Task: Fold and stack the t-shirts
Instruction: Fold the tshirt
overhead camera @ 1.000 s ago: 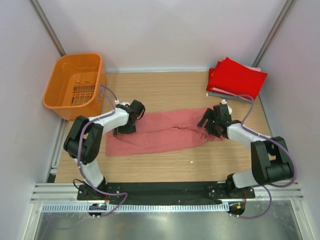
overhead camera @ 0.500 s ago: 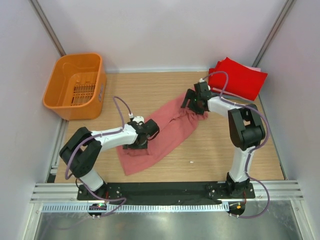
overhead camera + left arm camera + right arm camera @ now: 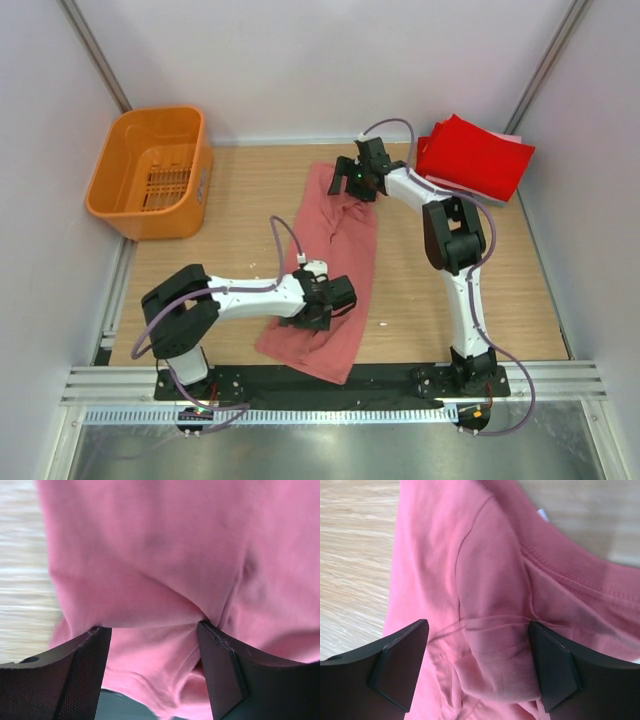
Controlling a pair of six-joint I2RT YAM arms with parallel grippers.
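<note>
Left wrist shows the left gripper [image 3: 150, 628] open on a soft wrinkled fold of the salmon-pink shirt [image 3: 150, 545] between its fingers; the right gripper [image 3: 477, 625] likewise rests open on stitched hem cloth.

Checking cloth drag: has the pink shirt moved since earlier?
Yes. The pink shirt turned from crosswise to lengthwise, its left end swinging away from the orange basket.

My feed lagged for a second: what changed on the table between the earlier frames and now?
The salmon-pink shirt swung from lying crosswise to lengthwise: the right gripper dragged its end toward the far edge, and the left gripper pulled the other end toward the near edge. Both stayed open. The red shirt and orange basket did not move.
</note>
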